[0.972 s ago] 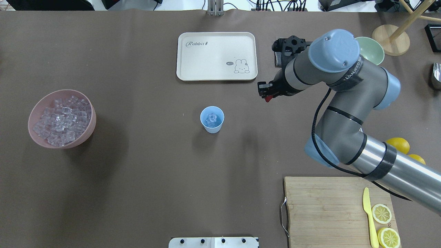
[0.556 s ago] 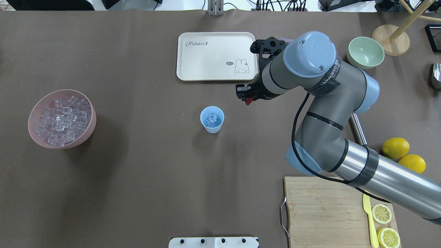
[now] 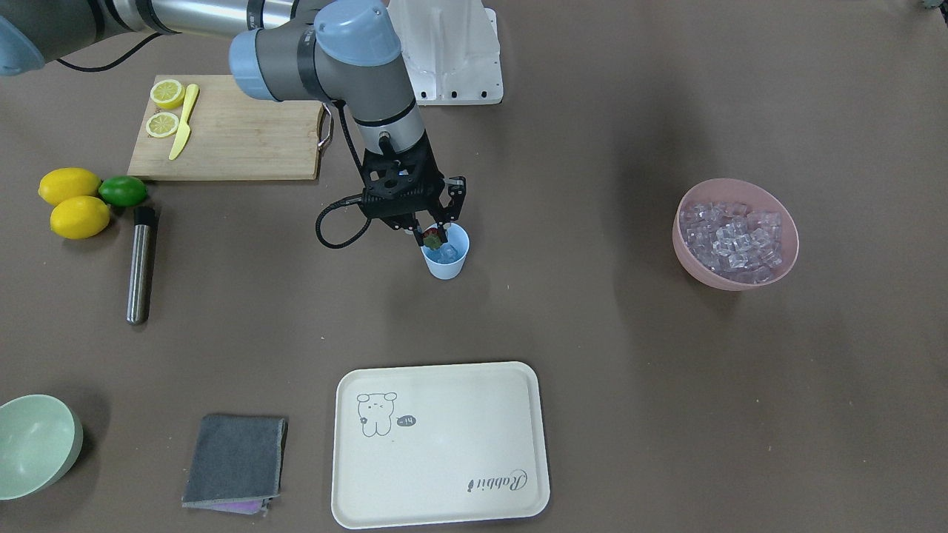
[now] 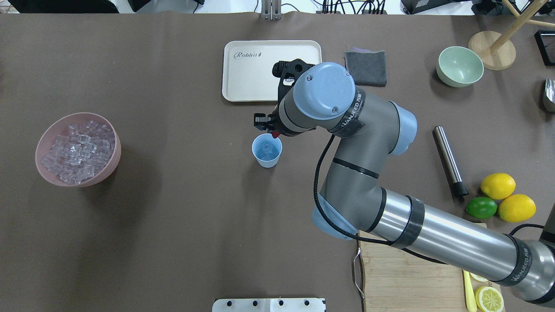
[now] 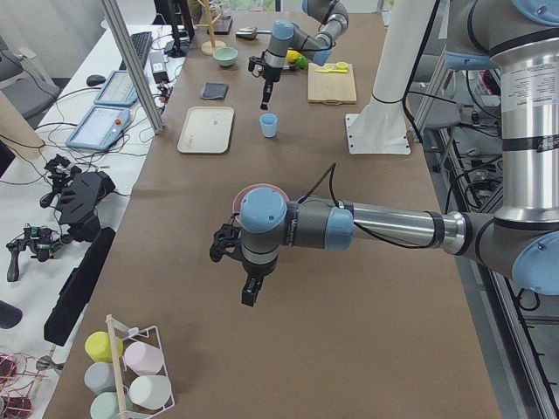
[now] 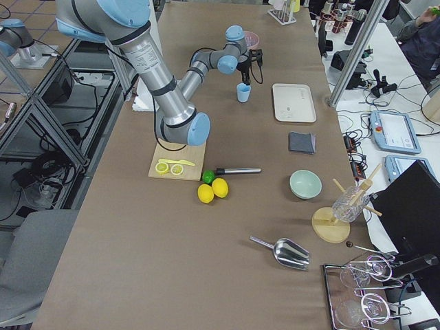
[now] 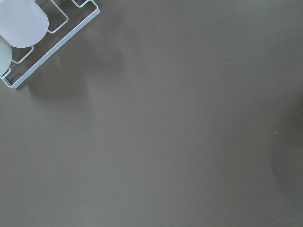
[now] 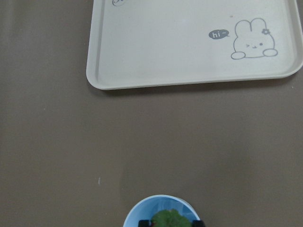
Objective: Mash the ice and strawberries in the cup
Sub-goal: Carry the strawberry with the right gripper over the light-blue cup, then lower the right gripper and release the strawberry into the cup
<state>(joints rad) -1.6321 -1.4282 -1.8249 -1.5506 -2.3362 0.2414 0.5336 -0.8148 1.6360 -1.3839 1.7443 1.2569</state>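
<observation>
The light-blue cup (image 4: 268,164) stands mid-table with a few ice cubes (image 4: 267,149) inside. My right gripper (image 4: 273,132) hangs just over the cup's far rim, shut on the small red strawberry (image 4: 275,135). The front view shows the strawberry (image 3: 432,238) at the rim of the cup (image 3: 446,269). In the right wrist view its green cap (image 8: 169,219) sits over the cup (image 8: 136,215). More ice (image 4: 76,149) fills the pink bowl (image 4: 113,162) at the left. My left gripper (image 5: 248,297) shows only in the exterior left view, above bare table; I cannot tell its state.
A cream tray (image 4: 243,86) lies behind the cup, a grey cloth (image 4: 366,69) and pale green bowl (image 4: 459,66) to its right. A steel muddler (image 4: 448,160), two lemons (image 4: 497,185) and a lime (image 4: 481,208) lie right. A cutting board (image 4: 403,277) sits front right.
My right arm has swung left with the strawberry, from beside the tray's right end to just over the cup. The cup and bowls have not moved.
</observation>
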